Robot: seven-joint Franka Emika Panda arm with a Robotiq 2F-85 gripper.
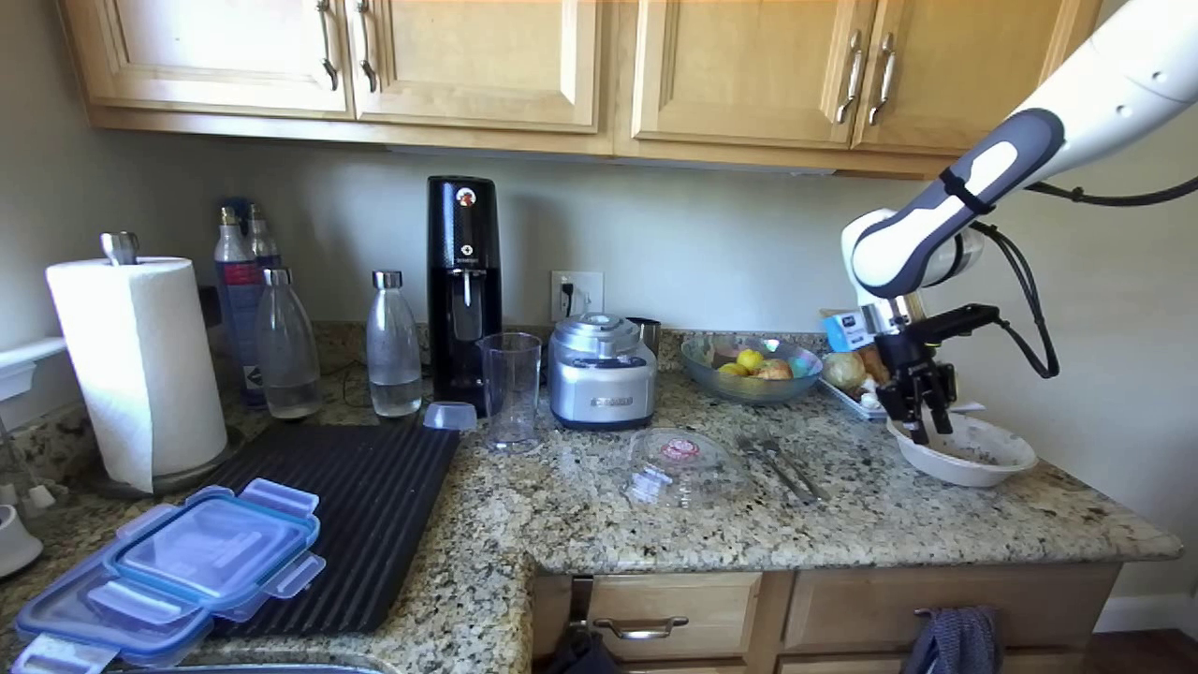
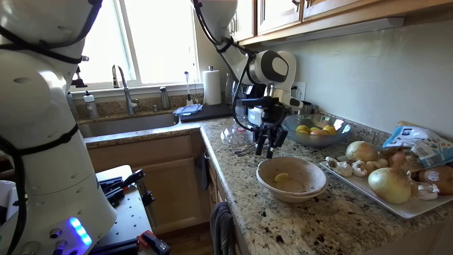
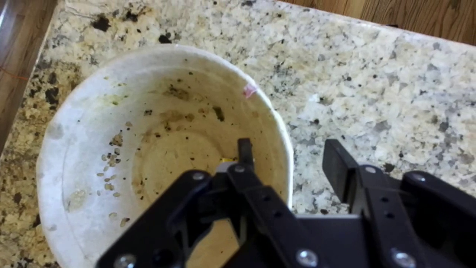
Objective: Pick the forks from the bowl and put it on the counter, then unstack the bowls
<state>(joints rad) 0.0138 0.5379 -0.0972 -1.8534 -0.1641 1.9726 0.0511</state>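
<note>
Forks (image 1: 784, 469) on counter (image 1: 655, 535) near bowls (image 2: 300, 179)

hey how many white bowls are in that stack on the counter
2. The upper bowl sits nested in the lower bowl, which stands on the counter. No third one shows.

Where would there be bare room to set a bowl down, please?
The counter is bare at its end, bordered by the stacked bowls and produce tray, and between those bowls and the forks, though the tool hangs nearby. It is crowded along the wall, with the food processor and glass fruit bowl, and beside the forks, with a clear plastic container.
</note>
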